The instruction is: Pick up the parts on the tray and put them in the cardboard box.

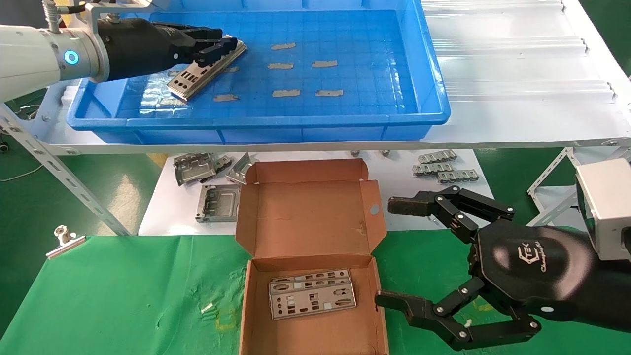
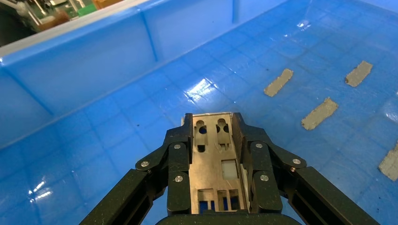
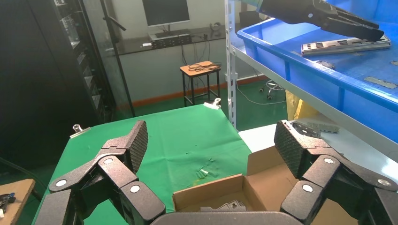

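The blue tray point(image 1: 256, 121) sits on the upper shelf. My left gripper point(image 1: 219, 47) is at the tray's far left, part open around a silver punched plate point(image 1: 204, 71). In the left wrist view the plate point(image 2: 213, 159) lies between the fingers point(image 2: 178, 159) over the tray floor point(image 2: 84, 61). The cardboard box point(image 1: 315, 335) stands open on the green cloth, with two or three plates point(image 1: 311, 293) stacked inside. My right gripper point(image 1: 389, 251) is open and empty beside the box's right wall. The right wrist view shows the box point(image 3: 277, 183) below it.
Several small grey patches point(image 1: 301, 64) lie on the tray floor. Chunky grey brackets point(image 1: 207, 182) and small metal pieces point(image 1: 443, 167) lie on the white lower table behind the box. A binder clip point(image 1: 64, 239) sits at the cloth's left corner. A slanted shelf strut point(image 1: 64, 177) stands at the left.
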